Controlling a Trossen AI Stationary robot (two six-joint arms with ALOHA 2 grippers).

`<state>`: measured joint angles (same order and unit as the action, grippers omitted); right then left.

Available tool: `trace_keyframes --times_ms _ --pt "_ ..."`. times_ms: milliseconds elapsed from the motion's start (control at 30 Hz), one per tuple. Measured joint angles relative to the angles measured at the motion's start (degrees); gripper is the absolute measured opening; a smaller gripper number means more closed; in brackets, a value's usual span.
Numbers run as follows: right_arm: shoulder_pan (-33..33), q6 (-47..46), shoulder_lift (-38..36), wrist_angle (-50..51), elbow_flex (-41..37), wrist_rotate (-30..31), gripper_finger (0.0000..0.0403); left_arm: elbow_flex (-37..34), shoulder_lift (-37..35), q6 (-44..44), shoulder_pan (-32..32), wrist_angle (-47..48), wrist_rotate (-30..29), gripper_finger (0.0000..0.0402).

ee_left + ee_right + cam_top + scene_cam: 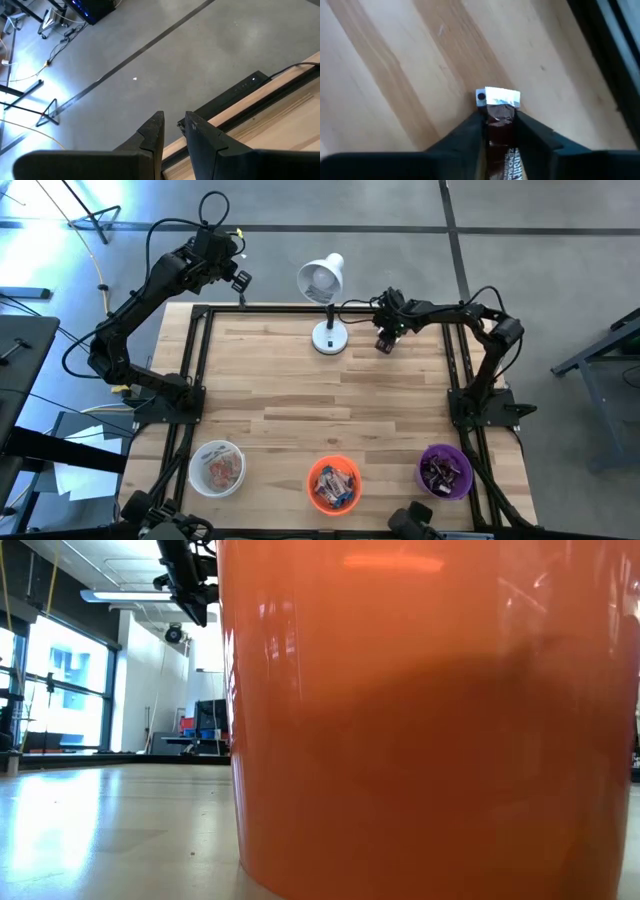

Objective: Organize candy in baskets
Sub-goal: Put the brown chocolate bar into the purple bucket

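A dark brown candy point(499, 125) is pinched between the fingers of the right gripper point(385, 343) at 1 o'clock, down at the tabletop point(300, 390). The left gripper point(241, 280), at 11 o'clock, is held slightly spread, empty. Three baskets point(334, 483), each containing candy, are lined along 6 o'clock.

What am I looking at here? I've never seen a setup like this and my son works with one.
Two robot arms stand at a wooden table. One picture looks down from above, one looks level from the tabletop, blocked by the orange basket, and two come from cameras on the wrists. Along the near edge sit the white basket, the orange one and the purple basket, each holding candy. A white desk lamp stands at the far edge. The right gripper grips a dark brown candy down at the tabletop. The left gripper waits empty past the table's far left corner, fingers slightly apart.
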<state>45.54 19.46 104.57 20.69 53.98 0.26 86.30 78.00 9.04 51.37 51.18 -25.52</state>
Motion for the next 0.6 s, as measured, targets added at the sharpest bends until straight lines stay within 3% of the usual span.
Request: trace_keyframes --times_ms 200,400,600 --pt "0.09 -7.10 0.00 0.45 -0.11 -3.70 0.0016 0.00 0.00 -0.02 0.00 0.00 0.09 0.0064" --pt "0.07 -17.74 -1.87 4.16 0.33 -6.03 0.0015 0.00 0.00 0.00 0.00 0.01 0.12 0.0064" --pt "-0.75 -24.69 -6.15 21.53 5.07 -19.55 0.0008 0.00 0.00 -0.35 0.00 0.02 0.14 0.0064"
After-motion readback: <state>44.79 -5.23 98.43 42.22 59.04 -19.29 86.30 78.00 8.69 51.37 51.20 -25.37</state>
